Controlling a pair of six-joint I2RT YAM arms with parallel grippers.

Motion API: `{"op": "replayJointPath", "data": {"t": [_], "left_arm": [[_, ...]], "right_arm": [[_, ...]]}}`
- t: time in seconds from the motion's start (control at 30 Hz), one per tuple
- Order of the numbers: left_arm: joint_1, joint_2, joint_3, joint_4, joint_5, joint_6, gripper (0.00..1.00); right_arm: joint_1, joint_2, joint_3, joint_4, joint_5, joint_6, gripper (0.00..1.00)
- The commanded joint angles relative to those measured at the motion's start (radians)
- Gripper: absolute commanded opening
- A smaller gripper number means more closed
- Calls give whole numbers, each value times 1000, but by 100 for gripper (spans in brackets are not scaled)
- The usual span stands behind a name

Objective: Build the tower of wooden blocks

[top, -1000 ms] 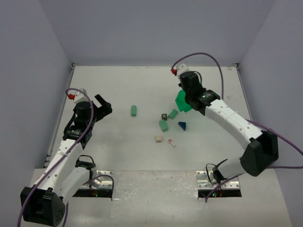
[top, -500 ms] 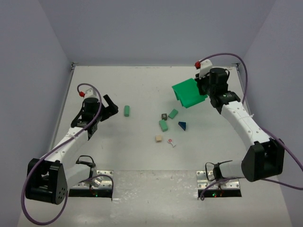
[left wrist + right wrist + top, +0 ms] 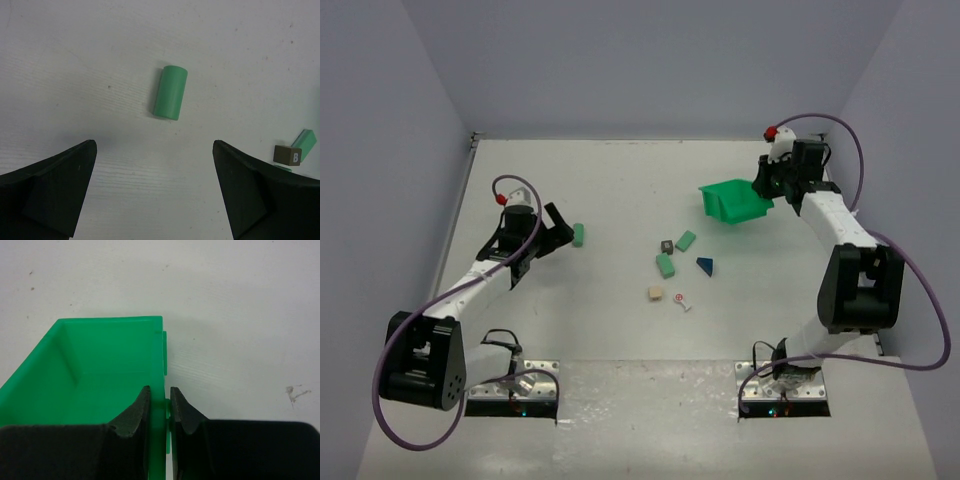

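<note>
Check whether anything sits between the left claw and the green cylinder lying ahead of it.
Nothing visible does. The left claw is open, and only bare table separates it from the green cylinder. The brown lettered block lies off to the side, out of that path.

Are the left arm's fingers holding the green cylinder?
No, the green cylinder lies on the table, apart from the open left fingers.

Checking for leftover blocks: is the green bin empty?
Empty, as far as visible: the right wrist view shows bare floor inside the green bin; the right tool hides the near part.
</note>
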Motion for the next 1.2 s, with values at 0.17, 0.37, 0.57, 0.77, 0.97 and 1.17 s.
{"op": "replayJointPath", "data": {"t": [0.17,0.37,0.57,0.77,0.97,1.17], "left_arm": [[-2,47,74,73,77,29,100],[-2,54,87,70,114,56,100],[-2,58,102,85,310,128,100],[-4,73,121,84,580,220,100],[-2,71,169,-31,501,240,100],[-2,130,247,-184,209,160,100]], "right_arm": [[-41,155,196,-33,36,-42,0],[-55,268,261,-19,195,-39,0],[-82,309,279,-5,240,25,20],[-85,281,256,-3,230,25,97],[-85,193,204,4,129,25,99],[-85,89,125,50,29,26,99]]}}
